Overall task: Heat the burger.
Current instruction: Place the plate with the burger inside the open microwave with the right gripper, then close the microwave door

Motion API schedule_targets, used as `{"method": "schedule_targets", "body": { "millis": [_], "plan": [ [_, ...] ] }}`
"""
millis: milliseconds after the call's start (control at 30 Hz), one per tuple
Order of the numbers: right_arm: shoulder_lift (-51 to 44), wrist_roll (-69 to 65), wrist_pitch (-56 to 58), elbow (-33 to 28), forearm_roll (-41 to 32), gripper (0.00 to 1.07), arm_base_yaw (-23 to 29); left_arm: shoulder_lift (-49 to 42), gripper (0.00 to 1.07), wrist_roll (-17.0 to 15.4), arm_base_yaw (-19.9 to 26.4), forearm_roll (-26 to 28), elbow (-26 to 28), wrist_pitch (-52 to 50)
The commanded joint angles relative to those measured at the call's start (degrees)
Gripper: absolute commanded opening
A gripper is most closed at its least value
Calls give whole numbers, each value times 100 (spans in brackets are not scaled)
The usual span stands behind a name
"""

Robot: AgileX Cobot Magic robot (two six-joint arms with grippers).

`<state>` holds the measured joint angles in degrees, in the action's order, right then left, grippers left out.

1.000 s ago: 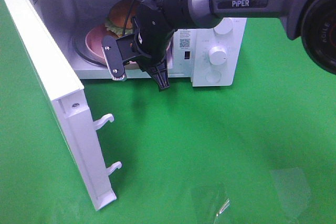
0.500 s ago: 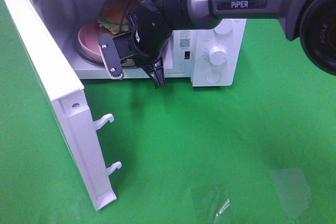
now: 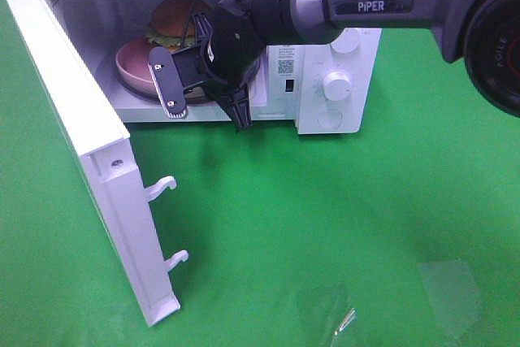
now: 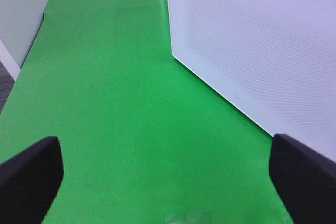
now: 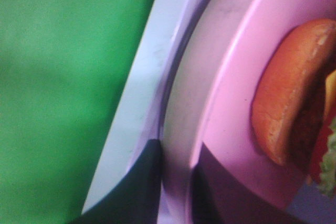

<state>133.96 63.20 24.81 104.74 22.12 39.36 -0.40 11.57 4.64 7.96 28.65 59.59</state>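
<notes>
My right pincer [image 3: 208, 117] straddles the plate's [image 3: 130, 64] rim, grip I cannot tell; burger [image 3: 172, 18] at eleven o'clock, green tabletop [image 3: 325, 217] at six.

My high camera looks down from in front onto the open microwave [image 3: 313, 115] and green cloth [image 3: 341, 217]. The right wrist camera sits very near the pink plate [image 5: 236, 129], shared with the high view; the left wrist one looks low along the cloth beside the door [image 4: 262, 40]
</notes>
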Motion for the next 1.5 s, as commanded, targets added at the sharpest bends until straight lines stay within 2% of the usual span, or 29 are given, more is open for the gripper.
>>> {"method": "schedule_targets", "body": {
  "millis": [33, 233, 400, 633, 833, 967, 1133, 1167, 1200, 1267, 1333, 1500],
  "plan": [
    [-69, 46, -223, 74, -97, 25, 6, -126, 100, -57, 0, -6, -17, 0],
    [-92, 46, -246, 69, -143, 35, 6, -126, 100, -57, 0, -6, -17, 0],
    [-115, 11, -246, 34, -229, 35, 6, -126, 100, -57, 0, -6, -17, 0],
    [-390, 11, -573, -510, -218, 36, 6, -126, 100, -57, 0, -6, -17, 0],
    [-710, 0, -688, -922, -218, 40, 6, -126, 100, -57, 0, -6, -17, 0],
    [-1014, -11, -693, -1301, -218, 47, 6, -126, 100, -57, 0, -6, -17, 0],
    [-1157, -92, -837, -1432, -218, 52, 6, -126, 100, -57, 0, -6, -17, 0],
    [-1238, -206, -865, -1524, -223, 56, 6, -126, 100, -57, 0, -6, -17, 0],
    [-1238, -206, -865, -1524, -223, 56, 6, -126, 100, -57, 0, -6, -17, 0],
    [-1450, -292, -854, -1748, -229, 66, 11, -126, 100, -57, 0, -6, -17, 0],
    [-1593, -292, -859, -1885, -229, 70, 11, -126, 100, -57, 0, -6, -17, 0],
    [-1805, -315, -865, -2126, -229, 73, 11, -126, 100, -57, 0, -6, -17, 0]
  ]
}}
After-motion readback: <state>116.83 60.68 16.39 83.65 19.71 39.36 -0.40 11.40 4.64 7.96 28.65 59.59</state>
